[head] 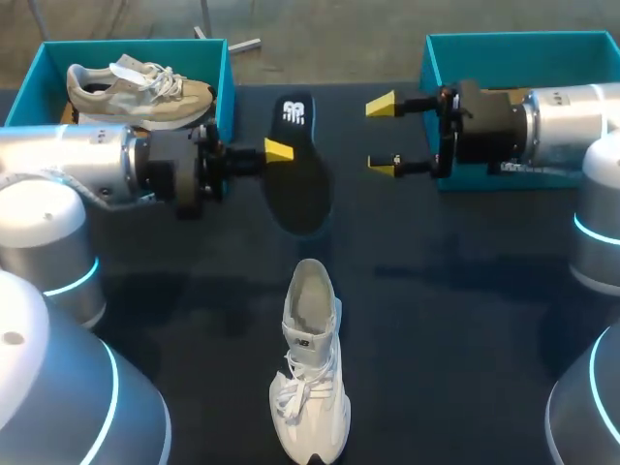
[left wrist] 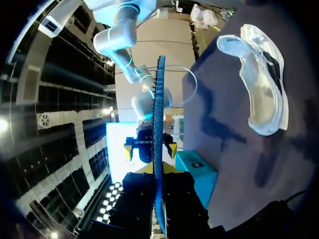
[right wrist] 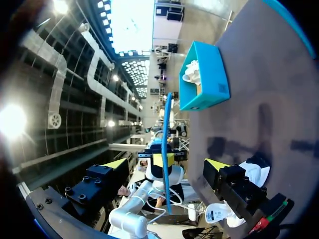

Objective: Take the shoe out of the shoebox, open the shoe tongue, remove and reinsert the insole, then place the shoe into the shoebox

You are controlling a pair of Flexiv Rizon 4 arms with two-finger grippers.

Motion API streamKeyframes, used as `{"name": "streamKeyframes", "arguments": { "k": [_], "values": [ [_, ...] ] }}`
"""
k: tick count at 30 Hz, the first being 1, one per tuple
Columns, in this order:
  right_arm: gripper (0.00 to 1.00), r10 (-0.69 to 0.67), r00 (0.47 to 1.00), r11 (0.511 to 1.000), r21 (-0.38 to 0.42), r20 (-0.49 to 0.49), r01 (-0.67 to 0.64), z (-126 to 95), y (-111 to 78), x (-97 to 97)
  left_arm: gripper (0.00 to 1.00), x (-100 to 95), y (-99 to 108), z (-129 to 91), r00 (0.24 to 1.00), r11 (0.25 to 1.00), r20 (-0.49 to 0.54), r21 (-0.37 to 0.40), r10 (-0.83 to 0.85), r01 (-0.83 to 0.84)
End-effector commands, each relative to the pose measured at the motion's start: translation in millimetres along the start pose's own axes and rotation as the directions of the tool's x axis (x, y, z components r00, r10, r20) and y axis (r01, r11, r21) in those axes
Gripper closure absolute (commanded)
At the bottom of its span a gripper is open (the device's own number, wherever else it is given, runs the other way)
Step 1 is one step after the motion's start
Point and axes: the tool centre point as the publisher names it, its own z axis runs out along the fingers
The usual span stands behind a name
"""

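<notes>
The dark table point(head: 465, 291) carries 2 teal boxes along its far edge. The left shoebox point(head: 225, 87) at 10 o'clock holds a beige shoe point(head: 136, 92), and the right shoebox point(head: 513, 41) sits at 2 o'clock. The white shoe point(head: 312, 363) lies free at 6 o'clock, with its toe toward 6 and its heel opening toward 12, and nothing steadies it. At 12 o'clock from that shoe, above the table, hangs the black insole point(head: 298, 184). It is clamped on edge in the left gripper point(head: 281, 153), which pinches it along 1 side only. The right gripper point(head: 383, 136) faces it from 3 o'clock, fingers spread wide, holding nothing and clear of the insole.

I judge 3 risks:
1. The loose shoe will likely slide or roll if the insole is pushed in with nothing bracing it.
2. The thin, bendy insole may fold at the heel opening instead of sliding flat.
3. With so narrow a grip the insole may swivel or slip out, more so if the right gripper knocks it on closing in.
</notes>
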Motion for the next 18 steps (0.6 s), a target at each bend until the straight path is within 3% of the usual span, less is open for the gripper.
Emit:
{"name": "streamKeyframes", "arguments": {
  "k": [1,3,16,18],
  "values": [
    [0.00,0.001,1.000,1.000,-0.001,0.005,-0.001,-0.6,-1.2,1.2,1.00,3.3,-2.5,-12.3,0.979,0.979,0.018,0.013,-0.204,0.204],
    [0.00,0.001,1.000,1.000,-0.001,0.005,-0.001,-0.6,-1.2,1.2,1.00,6.5,0.3,-16.9,0.935,0.934,0.023,0.039,-0.355,0.354],
    [0.00,0.001,1.000,1.000,-0.001,0.005,-0.001,-0.6,-1.2,1.2,1.00,6.5,0.3,-16.9,0.935,0.934,0.023,0.039,-0.355,0.354],
    [0.00,0.001,1.000,1.000,-0.001,0.005,-0.001,-0.6,-1.2,1.2,1.00,7.0,-0.6,-11.7,0.871,0.867,0.012,0.103,-0.492,0.488]
  ]
}}
